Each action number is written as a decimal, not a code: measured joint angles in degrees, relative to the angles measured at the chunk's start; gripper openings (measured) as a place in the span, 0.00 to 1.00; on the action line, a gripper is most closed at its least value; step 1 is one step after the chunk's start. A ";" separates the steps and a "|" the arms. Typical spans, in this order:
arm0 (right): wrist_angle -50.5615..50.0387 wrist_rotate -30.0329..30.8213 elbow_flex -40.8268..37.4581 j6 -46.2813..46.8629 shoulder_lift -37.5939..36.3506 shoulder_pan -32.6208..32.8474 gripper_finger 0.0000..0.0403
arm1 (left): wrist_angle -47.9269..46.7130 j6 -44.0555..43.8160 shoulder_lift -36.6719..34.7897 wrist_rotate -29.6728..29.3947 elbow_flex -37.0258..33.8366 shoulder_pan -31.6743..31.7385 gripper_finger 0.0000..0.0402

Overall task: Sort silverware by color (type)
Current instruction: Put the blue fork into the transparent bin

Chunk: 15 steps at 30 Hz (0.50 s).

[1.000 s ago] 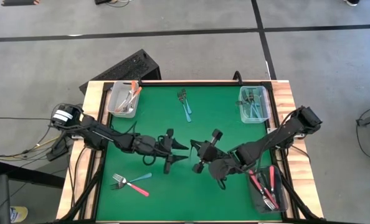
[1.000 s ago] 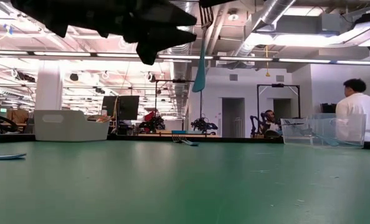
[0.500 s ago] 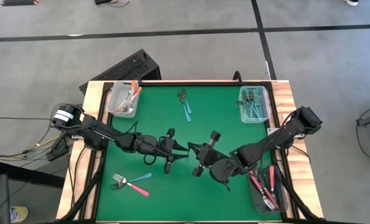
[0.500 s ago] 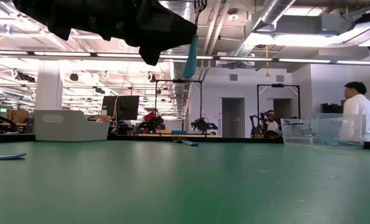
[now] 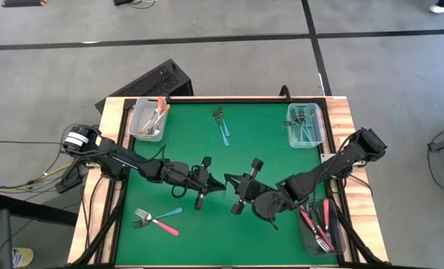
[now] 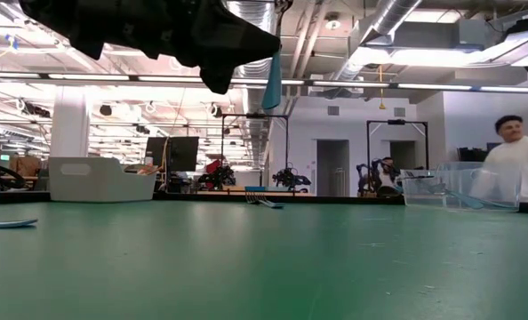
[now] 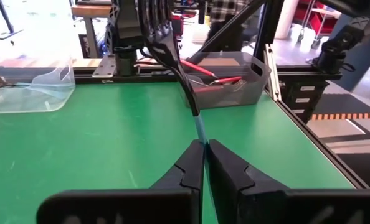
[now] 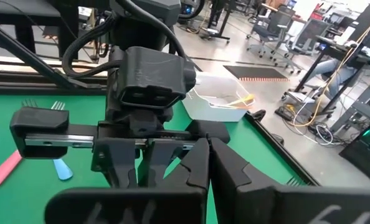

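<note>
A blue-handled fork (image 7: 200,127) hangs in the air above the middle of the green table (image 5: 177,149), between my two grippers. My left gripper (image 5: 220,184) comes from the left and is shut on the fork's blue handle (image 6: 272,82). My right gripper (image 5: 232,180) faces it from the right, its fingers (image 7: 172,56) closed on the fork's other end. The tines show at the fork's upper end. In the right wrist view my right gripper (image 8: 207,149) points at the left gripper's body. My left gripper pinches the blue handle (image 7: 201,138) near the neck between its two fingertips, coming about level from the table's left. The fork is clear of the table and slants up away from the fingers. My right gripper holds the fork's upper end between its closed fingers (image 7: 184,87). The handle hangs down below the fingertips, clear of the table.
A pink fork and a blue fork (image 5: 156,218) lie near the left front edge, and blue forks (image 5: 221,125) lie at the far middle. A whitish-grey bin (image 5: 149,119) with orange forks stands far left, a clear bin (image 5: 306,125) with blue forks far right, and a dark bin (image 5: 321,224) with pink-red forks near right.
My left gripper stood wide open around the handle and has shut on it, taking hold. My right gripper has shifted the fork slightly toward the left gripper, still holding it. The fork stays clear of the table.
</note>
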 joint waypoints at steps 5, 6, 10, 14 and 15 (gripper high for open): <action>-0.14 0.02 0.00 1.44 0.00 0.23 0.13 | -0.34 0.09 0.00 -2.00 -0.01 -0.02 0.00; -0.43 0.51 0.00 2.13 0.00 0.47 0.15 | -0.54 0.11 0.00 -2.16 -0.01 0.02 0.00; -3.45 6.45 -0.01 5.80 -0.36 2.14 0.26 | -1.37 0.11 0.00 -3.22 -0.01 -0.19 0.00; -9.00 10.00 0.00 13.35 -2.29 4.08 0.37 | -2.05 0.17 -0.01 -4.42 0.02 -0.67 0.00; -11.38 9.98 0.00 15.91 -2.85 4.43 0.39 | -2.12 0.27 0.00 -4.66 0.02 -0.76 0.00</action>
